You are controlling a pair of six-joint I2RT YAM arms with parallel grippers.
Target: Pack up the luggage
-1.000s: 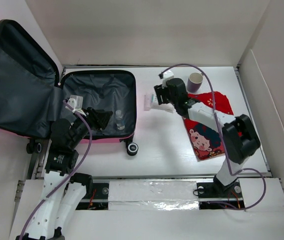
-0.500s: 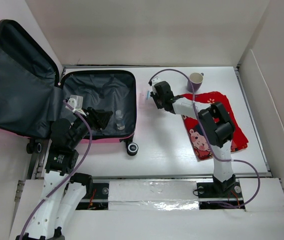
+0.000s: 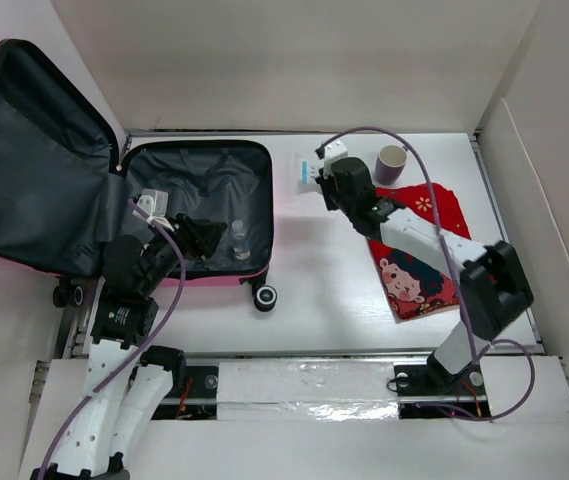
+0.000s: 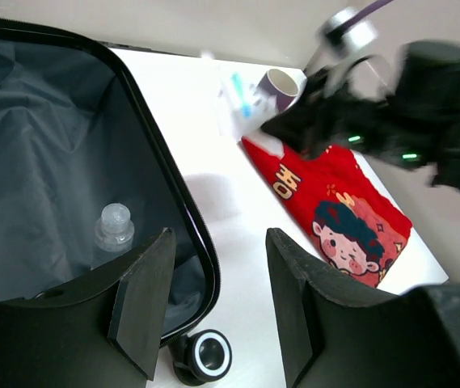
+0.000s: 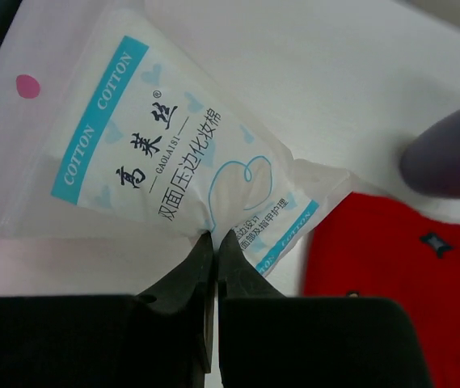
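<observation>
On the left side of the white table [image 3: 304, 300] we see the small glossy hot-pink hard-shell luggage [image 3: 199, 178] lying open. Its dark grey fabric-lined base is flat on the table, and its lid [image 3: 34, 160] is tilted up and back beyond the table's left edge. Inside the base, near its right wall, stands a small clear plastic bottle [image 3: 239, 238] with a rounded cap. One black wheel [image 3: 265, 297] sticks out at the near right corner.

We find the left gripper [image 3: 207, 240] poised over the near edge of the base. In its own wrist view, the left gripper [image 4: 219, 242] has its jaws standing apart with nothing between them. It frames the black rim of the luggage [image 4: 165, 153], with the bottle [image 4: 115, 228] just inside that rim.

To the right of the luggage, the right gripper [image 3: 319, 185] has its jaws pressed together on a white plastic packet of cotton pads [image 3: 306, 172] with a light-blue band. From the right wrist we see the right gripper [image 5: 215, 242] pinching the packet [image 5: 165, 162] by its lower edge. The packet is held clear of the table.

Just behind the right arm stands a round purple cup [image 3: 392, 162] with a pale inside. Near it lies a red cartoon-print cloth [image 3: 419, 265], spread flat on the table and partly under that arm. Both also show in the right wrist view, the cup [image 5: 448, 158] at the right edge and the cloth [image 5: 391, 267] below it.
</observation>
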